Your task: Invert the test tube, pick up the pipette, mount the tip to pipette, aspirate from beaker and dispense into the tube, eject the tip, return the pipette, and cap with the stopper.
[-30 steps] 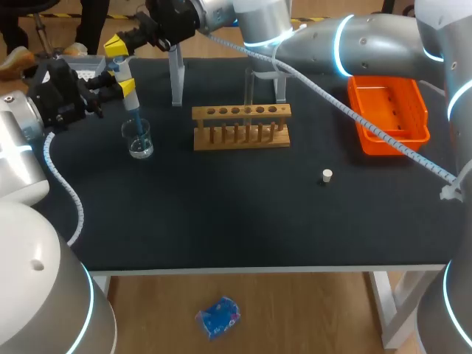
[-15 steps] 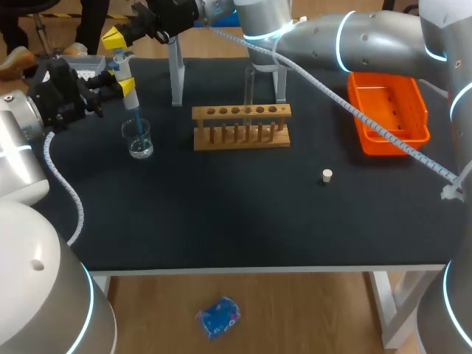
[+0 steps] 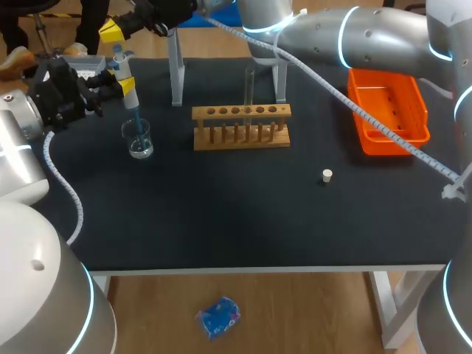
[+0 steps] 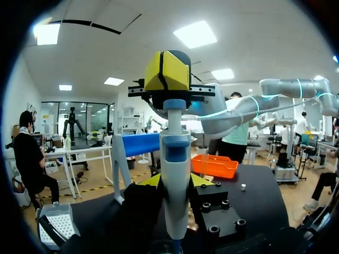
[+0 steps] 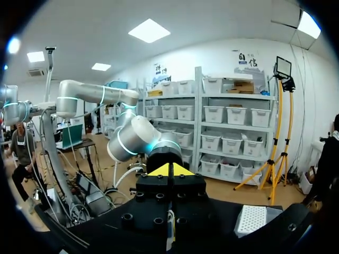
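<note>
Head view: left end effector (image 3: 122,83) grasping upright pipette (image 3: 125,72), its tip inside beaker (image 3: 138,139) on surface (image 3: 221,214), left wrist view: right end effector (image 4: 167,70) just above pipette's top, right wrist view: right end effector clenched, empty.

The beaker (image 3: 138,140) stands left of the rack (image 3: 241,127).

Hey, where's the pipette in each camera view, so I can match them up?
Head view: pipette upright at the table's far left, held by the left gripper, tip down in the beaker.
Left wrist view: pipette upright between that gripper's fingers.
Right wrist view: not in it.
Shared landmark: orange tray at the head view's right; the same orange tray lies beyond the pipette in the left wrist view.
</note>
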Motion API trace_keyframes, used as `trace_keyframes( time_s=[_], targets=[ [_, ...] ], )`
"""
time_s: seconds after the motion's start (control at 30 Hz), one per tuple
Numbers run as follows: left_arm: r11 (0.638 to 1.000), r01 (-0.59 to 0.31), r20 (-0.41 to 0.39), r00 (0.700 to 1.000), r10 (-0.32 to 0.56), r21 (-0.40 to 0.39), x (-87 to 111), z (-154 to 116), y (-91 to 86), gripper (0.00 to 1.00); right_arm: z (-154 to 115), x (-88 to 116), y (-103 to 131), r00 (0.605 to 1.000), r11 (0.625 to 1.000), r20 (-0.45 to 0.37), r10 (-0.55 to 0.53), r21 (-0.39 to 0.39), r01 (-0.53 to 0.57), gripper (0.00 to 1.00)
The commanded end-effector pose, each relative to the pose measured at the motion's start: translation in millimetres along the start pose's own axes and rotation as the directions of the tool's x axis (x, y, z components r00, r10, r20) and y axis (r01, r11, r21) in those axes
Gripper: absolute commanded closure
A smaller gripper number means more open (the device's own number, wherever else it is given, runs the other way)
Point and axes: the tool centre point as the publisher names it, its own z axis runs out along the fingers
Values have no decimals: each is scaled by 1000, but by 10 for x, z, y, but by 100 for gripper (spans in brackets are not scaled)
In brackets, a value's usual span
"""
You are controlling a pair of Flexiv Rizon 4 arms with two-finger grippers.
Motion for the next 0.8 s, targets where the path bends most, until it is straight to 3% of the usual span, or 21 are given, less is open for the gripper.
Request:
trace_keyframes(
  time_s=[0.03,0.1,0.3,0.57,0.7,0.8],
  targets=[
    [1000,1,0,1000,-1,-1,4,-6,-7,100,-125,189,146,999,997,44,8,73,-12,0],
    [1000,1,0,1000,-1,-1,4,-6,-7,100,-223,296,184,997,991,80,19,131,-30,0],
    [1000,1,0,1000,-1,-1,4,-6,-7,100,-553,634,206,983,978,174,50,189,-83,0],
    [1000,1,0,1000,-1,-1,4,-6,-7,100,-1061,1070,-60,940,951,331,86,255,-177,0],
    [1000,1,0,1000,-1,-1,4,-6,-7,100,-1368,1277,-199,915,950,403,-2,287,-123,0],
    [1000,1,0,1000,-1,-1,4,-6,-7,100,-1368,1277,-199,915,950,403,-2,287,-123,0]
  ],
)
